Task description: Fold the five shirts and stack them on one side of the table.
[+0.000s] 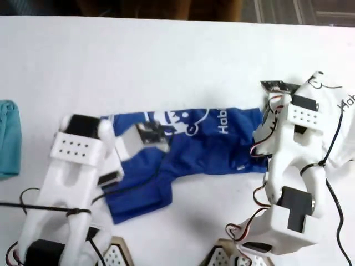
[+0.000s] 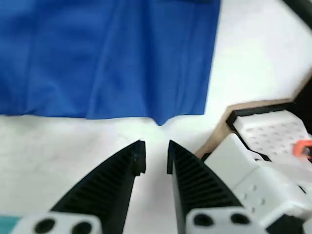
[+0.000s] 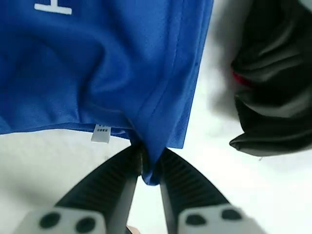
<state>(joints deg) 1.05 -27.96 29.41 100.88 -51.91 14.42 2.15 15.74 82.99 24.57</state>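
Contact is made at the right: a fold at the right end of the blue shirt [image 3: 97, 73] is clamped between the jaws of the right gripper [image 3: 150, 168], and cloth is seen bunched just past the fingertips. A small white tag [image 3: 101, 132] is shown hanging from the hem just beside the pinch. Dark cloth [image 3: 273, 83] with a touch of red is seen lying on the table near that end, apart from the blue.

Over to the left: the left gripper [image 2: 155, 158] is held raised at the left end of the blue shirt, pointing right over it. Its jaws are parted by a narrow gap and nothing is caught between them; the hem is not touched. An arm's base [image 2: 273, 126], white with a wooden edge, is seen close by.

From above, the blue shirt [image 1: 211, 147] is laid across the middle of the table [image 1: 166, 55], print side up, rumpled, with one part flopped toward the near left. It is flanked by both arms. A teal shirt [image 1: 8, 138] is placed at the left edge, well apart from the blue one. A white shirt [image 1: 338, 111] is spread at the right edge, partly covered by the right arm.
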